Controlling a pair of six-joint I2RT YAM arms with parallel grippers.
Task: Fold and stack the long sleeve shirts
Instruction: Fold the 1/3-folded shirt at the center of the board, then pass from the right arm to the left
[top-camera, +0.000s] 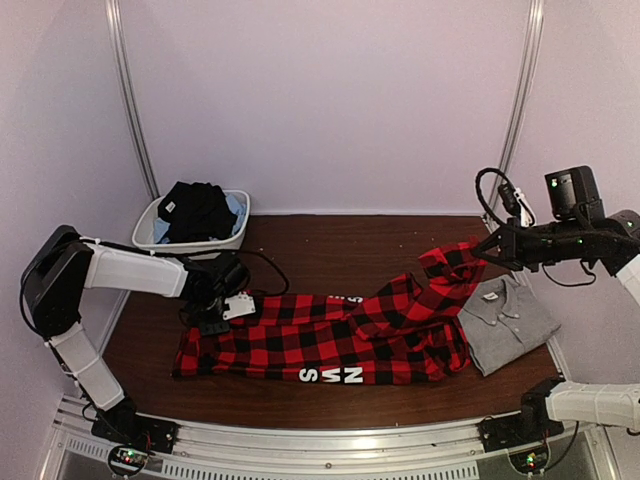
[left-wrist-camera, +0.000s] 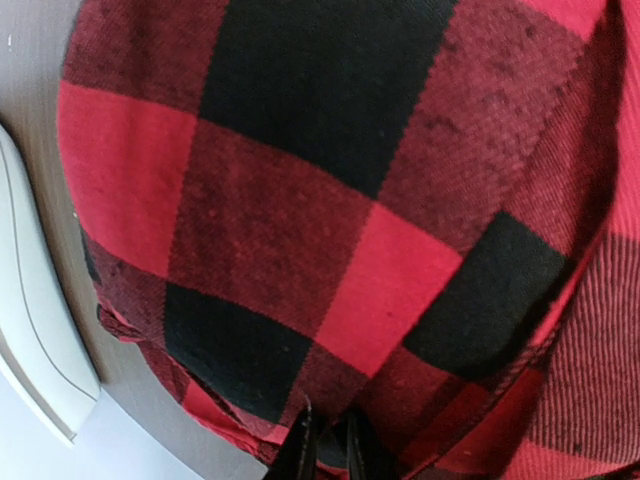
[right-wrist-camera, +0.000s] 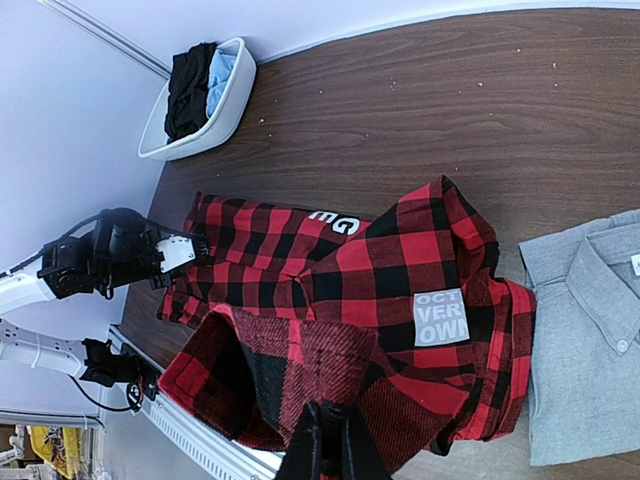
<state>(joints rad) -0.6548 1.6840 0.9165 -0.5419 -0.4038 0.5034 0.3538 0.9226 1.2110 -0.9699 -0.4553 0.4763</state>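
The red-and-black check flannel shirt lies stretched across the table, white lettering along its near edge. My left gripper is at its left end; in the left wrist view the gripper is partly open on the flannel. My right gripper holds the shirt's right end raised off the table; in the right wrist view it is shut on the flannel, whose white label faces up. The grey shirt lies folded to the right, also seen in the right wrist view.
A white tub with dark and pale blue clothes stands at the back left, its wall also in the right wrist view. A metal rail runs along the near table edge. White walls close in the back and sides.
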